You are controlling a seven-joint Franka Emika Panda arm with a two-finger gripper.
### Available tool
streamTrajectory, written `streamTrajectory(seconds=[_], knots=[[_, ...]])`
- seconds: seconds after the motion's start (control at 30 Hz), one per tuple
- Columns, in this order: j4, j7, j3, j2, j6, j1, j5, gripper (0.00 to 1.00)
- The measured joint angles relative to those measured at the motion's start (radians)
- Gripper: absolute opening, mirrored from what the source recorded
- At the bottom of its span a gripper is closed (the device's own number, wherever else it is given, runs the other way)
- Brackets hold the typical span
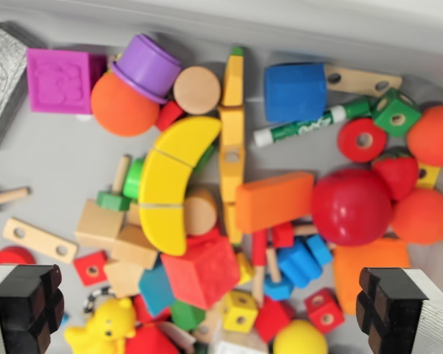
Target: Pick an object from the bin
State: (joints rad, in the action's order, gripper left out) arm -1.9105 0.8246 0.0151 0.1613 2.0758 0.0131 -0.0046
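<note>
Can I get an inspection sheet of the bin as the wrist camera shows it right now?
Surface: grey plastic bin floor, bare patches at the wrist view's left.
Job's things: yellow segmented toy banana, glossy red ball, orange rectangular block, red cube, all lying loose.
Clutter: purple cup against orange foam ball; green marker pen; blue block; yellow teddy bear.
Grippers: black-padded gripper open, above the pile, holding nothing.
Cables: nothing seen.
Surroundings: pale bin wall along the top.
</note>
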Motion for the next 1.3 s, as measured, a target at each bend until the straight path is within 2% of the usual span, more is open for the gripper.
streamTrajectory(seconds=[0.67, 1.3], knots=[[-0.001, -0.006, 0.0, 0.001, 0.0, 0.0, 0.0, 1.0], [-0.005, -0.064, 0.014, 0.023, 0.025, 0.002, 0.0, 1.0]])
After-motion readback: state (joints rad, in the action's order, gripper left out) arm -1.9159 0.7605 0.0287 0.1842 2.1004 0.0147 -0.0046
